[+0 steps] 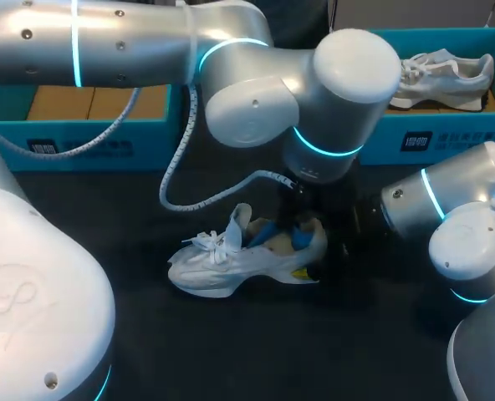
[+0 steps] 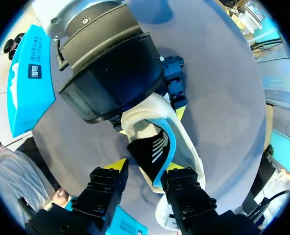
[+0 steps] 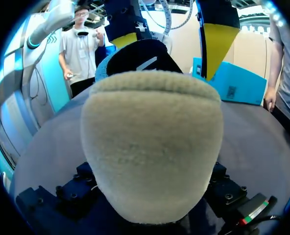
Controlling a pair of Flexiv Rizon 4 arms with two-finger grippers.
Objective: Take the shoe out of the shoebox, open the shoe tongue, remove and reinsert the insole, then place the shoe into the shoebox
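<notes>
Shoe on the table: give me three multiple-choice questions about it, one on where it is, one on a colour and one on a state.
1. Where is the shoe beneath the left arm?
A. inside a shoebox
B. on the black table
C. on a box lid

2. What colour is the edge of its insole?
A. blue
B. red
C. green

3. How is the insole?
A. flat and wholly inside the shoe
B. lying on the table apart from the shoe
C. sticking up, partly out of the shoe

Answers: 1 B, the head view shows it on the dark surface in front of the boxes. 2 A, the left wrist view shows a blue rim. 3 C, it rises out of the opening.
</notes>
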